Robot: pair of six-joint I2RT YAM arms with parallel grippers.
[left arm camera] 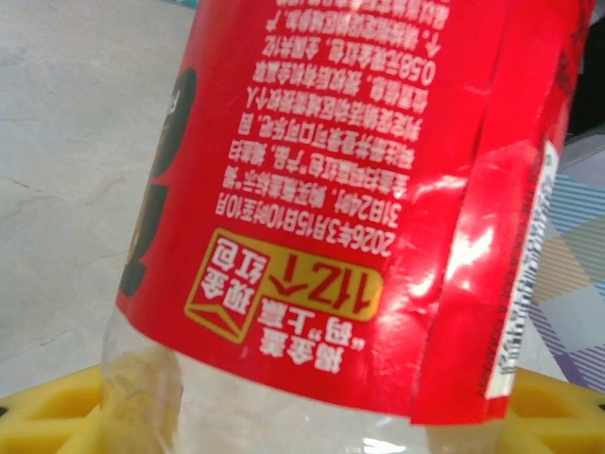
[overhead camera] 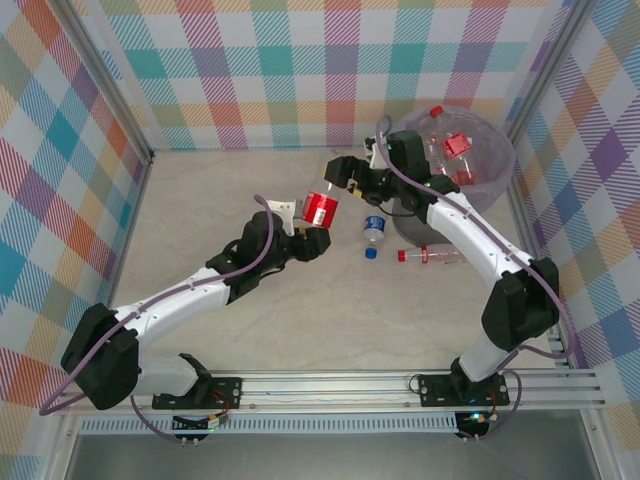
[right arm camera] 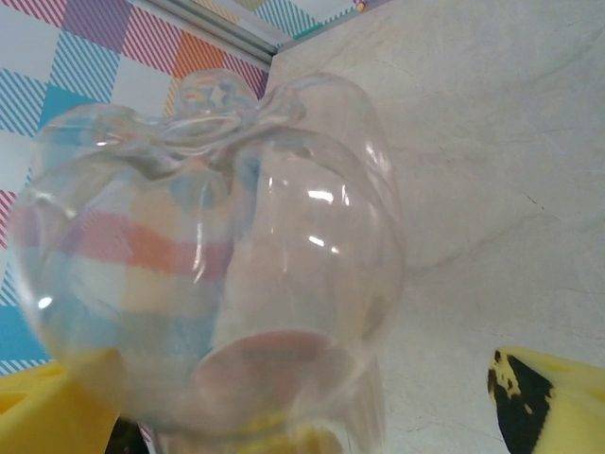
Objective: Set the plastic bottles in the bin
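Top camera first: the left gripper (overhead camera: 312, 230) is holding the red-labelled bottle (overhead camera: 322, 209) over the middle of the desk (overhead camera: 200, 200), and the right gripper (overhead camera: 342, 180) is meeting it from the far right side, right at its clear end; the bin (overhead camera: 503, 172) is sitting in the far right corner, just behind the right arm's wrist, with red-labelled bottles lying inside; between the held bottle and the bin, a blue-labelled bottle (overhead camera: 374, 230) and a red-capped bottle (overhead camera: 432, 255) are lying on the desk. Over to the left wrist: the red label is looming close, print upside down, with clear plastic below it sinking between the yellow pads (left arm camera: 43, 421); that gripper is clamping the bottle, as I judge it. Now the right wrist: the lobed clear base is bulging up between the yellow fingers (right arm camera: 553, 402); the one on the right is standing off the plastic with desk showing in the gap, so this gripper is reading as spread, straddling and not pinching. The thing to watch: the bottle's long axis is running from the left gripper toward the right one, base end to the right, and the bin is lying beyond the right gripper; the right arm is far nearer, so this is looking like a handover, needing the right to close before the left lets go.
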